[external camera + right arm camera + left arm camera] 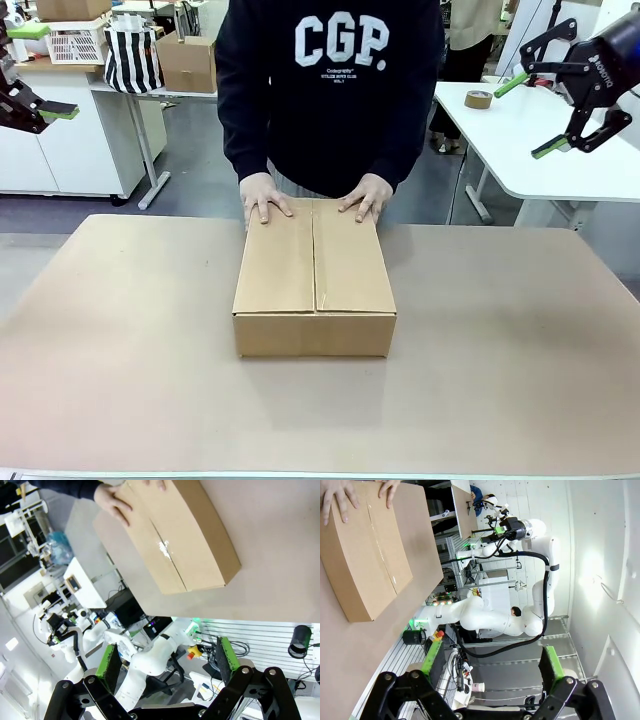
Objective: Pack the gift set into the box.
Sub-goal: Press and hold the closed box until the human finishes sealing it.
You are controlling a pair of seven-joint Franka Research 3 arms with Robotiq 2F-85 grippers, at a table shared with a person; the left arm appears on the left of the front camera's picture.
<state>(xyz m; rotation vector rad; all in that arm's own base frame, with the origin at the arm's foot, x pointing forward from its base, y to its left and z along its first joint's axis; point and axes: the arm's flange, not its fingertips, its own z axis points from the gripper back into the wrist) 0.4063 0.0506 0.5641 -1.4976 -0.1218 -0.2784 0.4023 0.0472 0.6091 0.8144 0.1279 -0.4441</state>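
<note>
Box (pixel 314 280), closed under the person's hands (pixel 265 198), lies centred on the table (pixel 520 340), long axis pointing away from the robot, well apart from left gripper (pixel 492 660) and right gripper (pixel 530 115), both with fingers spread.

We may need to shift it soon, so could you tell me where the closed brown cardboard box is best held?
Probably by its long side walls, the left gripper pressing from the left and the right gripper from the right: the brown cardboard box looks too wide for one gripper's span, its flaps lie shut, and the person's hands rest on the far end.
</note>
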